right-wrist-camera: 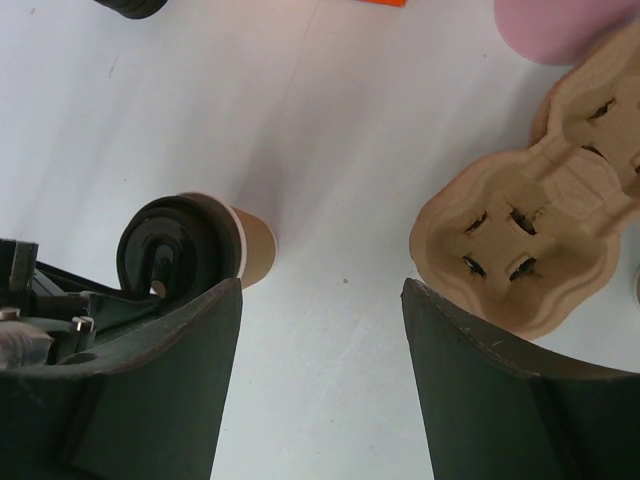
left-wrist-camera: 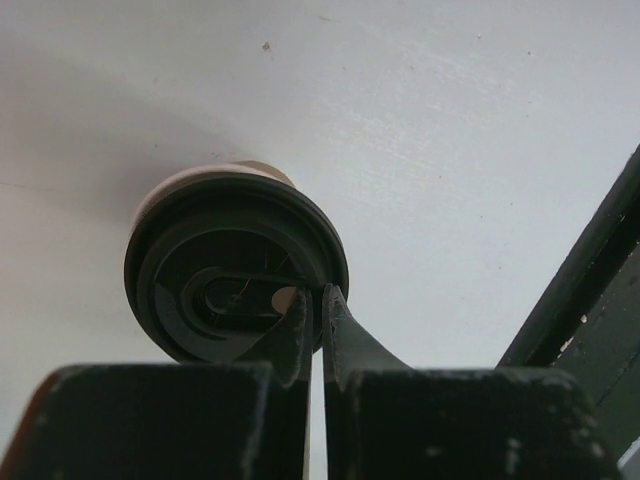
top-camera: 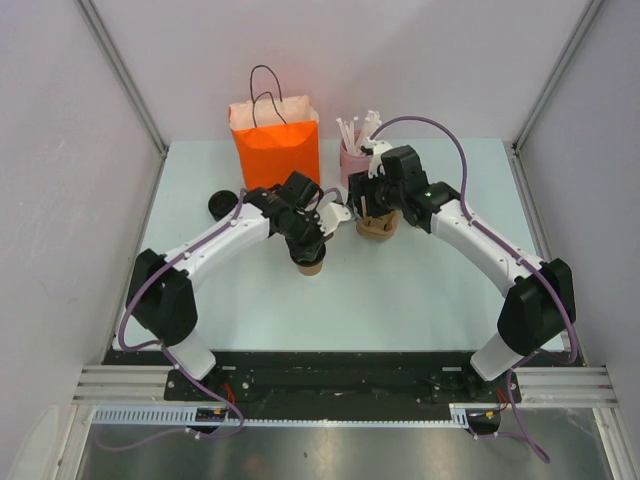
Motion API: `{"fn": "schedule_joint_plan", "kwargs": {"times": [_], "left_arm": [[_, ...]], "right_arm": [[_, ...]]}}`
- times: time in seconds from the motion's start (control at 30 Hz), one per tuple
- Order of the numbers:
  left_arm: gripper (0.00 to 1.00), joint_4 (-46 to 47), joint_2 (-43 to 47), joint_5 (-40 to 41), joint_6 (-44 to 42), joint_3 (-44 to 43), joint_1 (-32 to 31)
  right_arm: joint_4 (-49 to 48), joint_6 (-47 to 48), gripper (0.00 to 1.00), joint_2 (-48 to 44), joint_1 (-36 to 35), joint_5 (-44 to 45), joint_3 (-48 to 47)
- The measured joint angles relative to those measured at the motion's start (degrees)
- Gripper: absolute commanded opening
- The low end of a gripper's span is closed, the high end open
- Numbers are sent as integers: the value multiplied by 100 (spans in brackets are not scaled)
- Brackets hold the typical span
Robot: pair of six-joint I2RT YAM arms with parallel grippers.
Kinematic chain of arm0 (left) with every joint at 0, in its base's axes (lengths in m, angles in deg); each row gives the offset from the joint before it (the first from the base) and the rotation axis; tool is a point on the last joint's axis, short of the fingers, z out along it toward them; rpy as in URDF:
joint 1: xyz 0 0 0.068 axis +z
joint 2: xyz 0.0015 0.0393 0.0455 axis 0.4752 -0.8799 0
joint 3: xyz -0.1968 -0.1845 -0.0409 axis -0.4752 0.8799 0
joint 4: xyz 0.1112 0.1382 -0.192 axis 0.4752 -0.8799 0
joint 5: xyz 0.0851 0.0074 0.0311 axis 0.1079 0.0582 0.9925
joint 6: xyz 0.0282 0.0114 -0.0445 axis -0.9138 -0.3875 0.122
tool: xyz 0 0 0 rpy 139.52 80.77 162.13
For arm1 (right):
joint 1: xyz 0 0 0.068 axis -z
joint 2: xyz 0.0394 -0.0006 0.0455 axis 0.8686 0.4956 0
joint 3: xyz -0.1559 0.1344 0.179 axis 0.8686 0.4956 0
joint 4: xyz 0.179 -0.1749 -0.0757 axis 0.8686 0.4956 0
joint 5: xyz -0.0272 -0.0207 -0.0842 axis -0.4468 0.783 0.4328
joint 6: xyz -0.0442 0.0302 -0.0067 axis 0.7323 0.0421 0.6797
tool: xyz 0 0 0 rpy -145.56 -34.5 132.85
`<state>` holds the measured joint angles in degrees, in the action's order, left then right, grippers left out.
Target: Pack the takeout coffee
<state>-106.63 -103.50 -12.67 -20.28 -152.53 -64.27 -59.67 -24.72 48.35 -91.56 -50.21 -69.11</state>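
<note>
Cup: the small kraft-brown paper cup with a round black plastic lid (right-wrist-camera: 215, 248) stands upright near the middle of the pale counter (top-camera: 420, 290), well short of its far edge. The lid sits on it.
Left end effector: (left-wrist-camera: 320, 300) clenched, with its tips together at the lid's rim beside the sip slot. I cannot tell whether it nips the rim or only presses it.
Carrier: the brown moulded-pulp cup carrier (right-wrist-camera: 535, 235) lies just right of the cup, apart from it, and the wells that show are unfilled.
Right end effector: (right-wrist-camera: 320, 290) released, jaws wide with nothing between them, hanging over the gap between cup and carrier.
Bag: the orange paper bag with cord handles (top-camera: 276, 150) stands upright at the far edge with its mouth open. The cup is not in it.
Done: judging by the seated lid, the capping.
Left: judging by where things stand, the packing itself. The cup is in neither the carrier nor the bag.
</note>
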Motion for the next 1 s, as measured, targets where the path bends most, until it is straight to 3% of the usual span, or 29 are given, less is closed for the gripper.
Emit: {"fn": "schedule_joint_plan", "kwargs": {"times": [1.0], "left_arm": [[0,-42,-212,184,-44,-122,-83]], "right_arm": [[26,81,70,-52,39,76,74]]}}
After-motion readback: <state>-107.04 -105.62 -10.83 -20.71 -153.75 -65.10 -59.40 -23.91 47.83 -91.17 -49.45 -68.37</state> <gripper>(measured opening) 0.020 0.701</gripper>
